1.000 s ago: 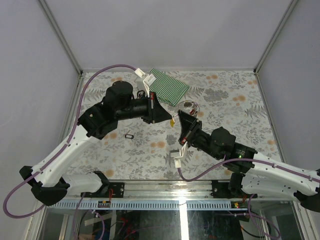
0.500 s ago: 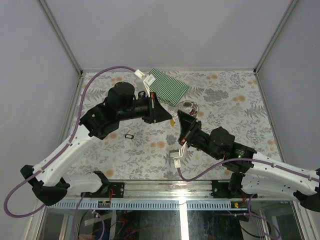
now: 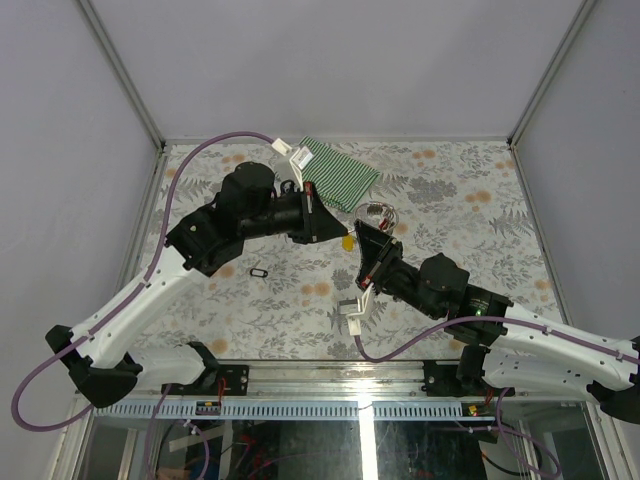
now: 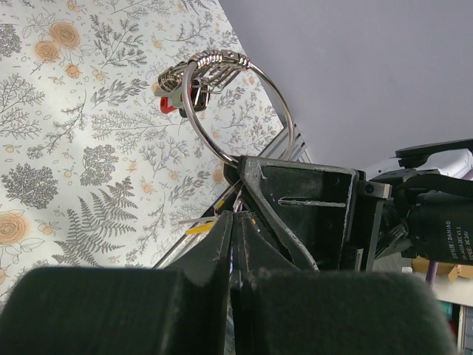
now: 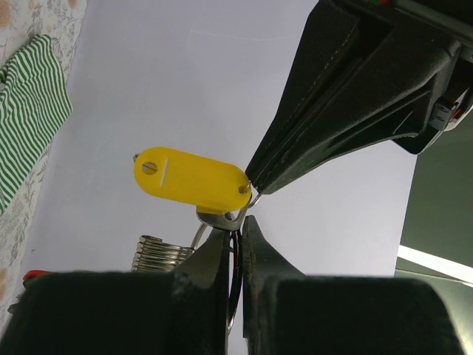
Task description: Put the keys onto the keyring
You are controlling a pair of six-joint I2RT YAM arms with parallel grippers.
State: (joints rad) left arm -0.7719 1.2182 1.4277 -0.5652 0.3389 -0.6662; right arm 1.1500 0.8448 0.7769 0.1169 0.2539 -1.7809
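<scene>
My left gripper (image 3: 338, 236) is shut on the small ring of the yellow-tagged key (image 3: 347, 241), held above the table. In the right wrist view the yellow tag (image 5: 192, 180) hangs sideways from the left gripper's tips (image 5: 260, 181), and the silver key head (image 5: 222, 220) touches my right gripper (image 5: 236, 223). My right gripper (image 3: 362, 232) is shut on the keyring (image 3: 375, 210). The keyring's big wire loop (image 4: 244, 103) and red tag (image 4: 168, 106) show in the left wrist view. The black-tagged key (image 3: 259, 272) lies on the table to the left.
The green-and-white striped cloth (image 3: 340, 172) lies at the back of the flowered table (image 3: 470, 190). It also shows in the right wrist view (image 5: 26, 111). Both arms meet over the table's middle. Grey walls stand on three sides.
My left arm has shifted slightly right, bringing the yellow-tagged key closer against the right gripper's tips. The right arm and keyring have barely moved.
</scene>
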